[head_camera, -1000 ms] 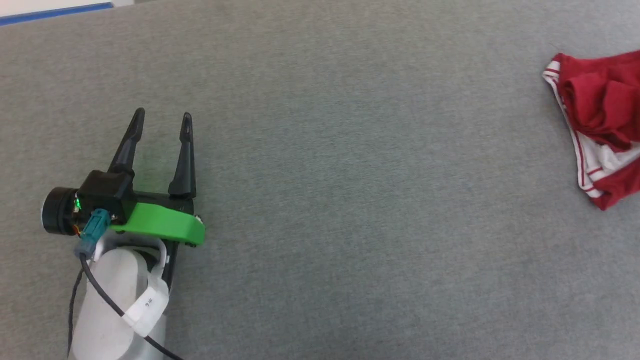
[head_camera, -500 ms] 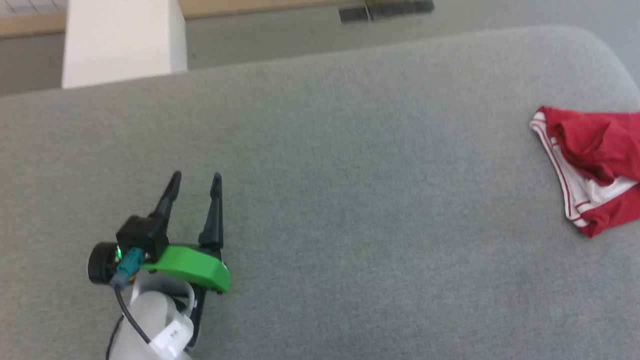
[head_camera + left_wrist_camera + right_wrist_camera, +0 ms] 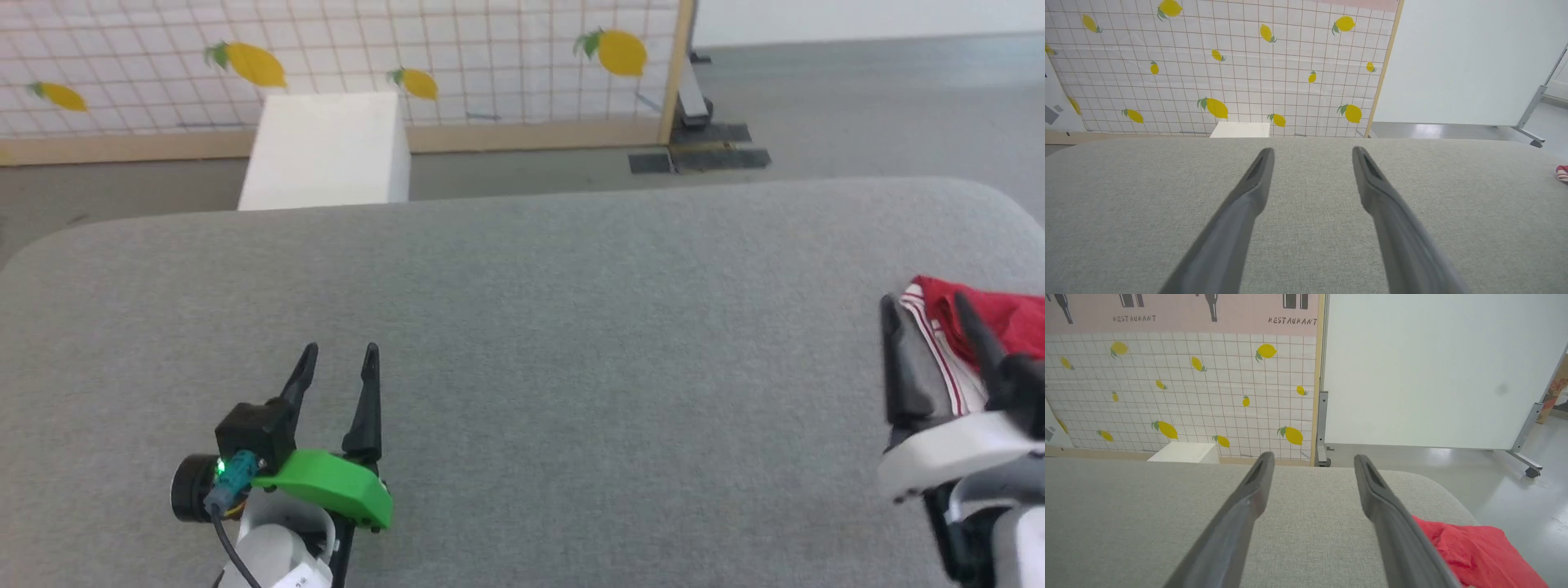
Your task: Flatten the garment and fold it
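The robot's left claw (image 3: 340, 351) hovers well above the near left part of a grey cloth-covered table (image 3: 571, 327), its two dark fingers (image 3: 1249, 196) spread apart and holding nothing, with bare fabric showing between them. At the table's right side the right claw (image 3: 922, 300) also stands open and empty; its fingers point away from the robot, and the grey surface is plainly visible in the gap between them. The red shirt (image 3: 1000, 322) lies bunched in a heap at the table's right edge, near the rounded far corner, with a white sleeve and its red-striped trim turned toward the middle of the table. From the head camera the right claw's outer finger crosses in front of the heap. From the right wrist camera the red cloth (image 3: 1470, 547) sits just beside and below that finger, though whether the finger actually touches it is hard to tell. The left claw is well apart from the shirt, which shows as a small red-and-white scrap (image 3: 1562, 173) at the far right of the left wrist camera. Beyond the table stand a white box (image 3: 326, 151) on the floor, a gridded backdrop printed with lemons (image 3: 408, 49), and a plain white panel (image 3: 1433, 367) on a metal stand.
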### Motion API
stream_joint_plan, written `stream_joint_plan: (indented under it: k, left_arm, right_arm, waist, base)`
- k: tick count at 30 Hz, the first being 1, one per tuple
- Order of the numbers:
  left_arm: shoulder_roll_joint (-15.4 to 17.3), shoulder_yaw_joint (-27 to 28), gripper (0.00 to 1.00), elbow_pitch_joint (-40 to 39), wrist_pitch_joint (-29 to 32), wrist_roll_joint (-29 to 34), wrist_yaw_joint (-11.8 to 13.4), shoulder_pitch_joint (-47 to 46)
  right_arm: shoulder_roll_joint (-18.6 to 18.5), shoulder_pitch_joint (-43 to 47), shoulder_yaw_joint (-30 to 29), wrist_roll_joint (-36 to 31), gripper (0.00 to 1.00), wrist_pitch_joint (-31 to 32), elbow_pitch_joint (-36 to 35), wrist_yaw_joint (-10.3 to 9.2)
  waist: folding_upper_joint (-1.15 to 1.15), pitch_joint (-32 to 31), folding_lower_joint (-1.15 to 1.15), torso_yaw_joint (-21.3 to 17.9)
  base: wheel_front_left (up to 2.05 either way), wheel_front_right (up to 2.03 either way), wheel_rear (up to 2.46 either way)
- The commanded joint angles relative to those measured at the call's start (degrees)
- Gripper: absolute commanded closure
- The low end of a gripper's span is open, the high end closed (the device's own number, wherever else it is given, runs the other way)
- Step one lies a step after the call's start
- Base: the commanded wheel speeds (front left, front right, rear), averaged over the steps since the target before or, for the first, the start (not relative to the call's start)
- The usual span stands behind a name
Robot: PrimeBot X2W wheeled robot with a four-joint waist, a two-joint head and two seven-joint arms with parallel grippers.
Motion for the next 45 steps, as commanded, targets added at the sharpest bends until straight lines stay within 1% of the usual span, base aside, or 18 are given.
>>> stream_joint_plan:
  k: [1, 7, 11, 18, 27, 28, 45]
  left_arm:
    - [-0.2, -0.2, 0.0, 0.3, -0.3, -0.6, 0.3, 0.8]
    - [-0.6, -0.5, 0.0, 0.6, -0.3, -1.0, 0.6, 1.9]
    - [-0.7, -0.8, 0.0, 0.7, -0.3, -1.2, 0.7, 2.4]
    - [-0.8, -0.9, 0.0, 0.7, -0.3, -1.6, 1.0, 2.7]
    - [-0.9, -0.7, 0.0, 1.3, -0.3, -1.9, 1.1, 2.6]
    - [-0.6, -1.0, 1.0, 1.2, 0.0, -1.8, 0.9, 1.9]
    - [-0.6, -0.6, 1.0, -0.3, 1.3, -0.7, 1.4, 2.4]
  right_arm:
    - [0.6, 1.4, 0.6, 0.6, 0.0, -0.7, -0.7, -0.11]
    - [2.5, 4.9, 3.5, 0.7, 0.0, -2.4, -0.7, -0.11]
    - [3.4, 6.9, 4.0, 0.0, 0.0, -3.0, -0.2, -0.11]
    - [3.8, 9.1, 4.2, 0.7, 0.0, -3.5, -0.1, -0.11]
    - [3.8, 8.9, 4.7, 1.8, 0.0, -3.9, 0.8, -0.11]
    - [3.7, 8.6, 4.6, 1.2, 1.0, -3.6, 0.7, -0.01]
    - [3.7, 8.2, 5.0, 0.6, 1.0, -3.1, 0.7, -0.02]
  waist:
    - [0.0, -1.9, 0.0, 2.0]
    - [0.0, -3.1, 0.0, 3.5]
    - [0.0, -3.2, 0.0, 4.2]
    - [0.0, -2.9, 0.0, 4.5]
    - [0.0, -3.2, 0.0, 4.4]
    - [0.0, -3.2, 0.0, 4.4]
    - [0.0, -3.1, 0.0, 4.1]
  base:
    - [0.0, 0.0, 0.0]
    - [0.0, 0.0, 0.0]
    - [0.0, 0.0, 0.0]
    - [0.0, 0.0, 0.0]
    - [0.0, 0.0, 0.0]
    - [0.0, 0.0, 0.0]
    - [0.0, 0.0, 0.0]
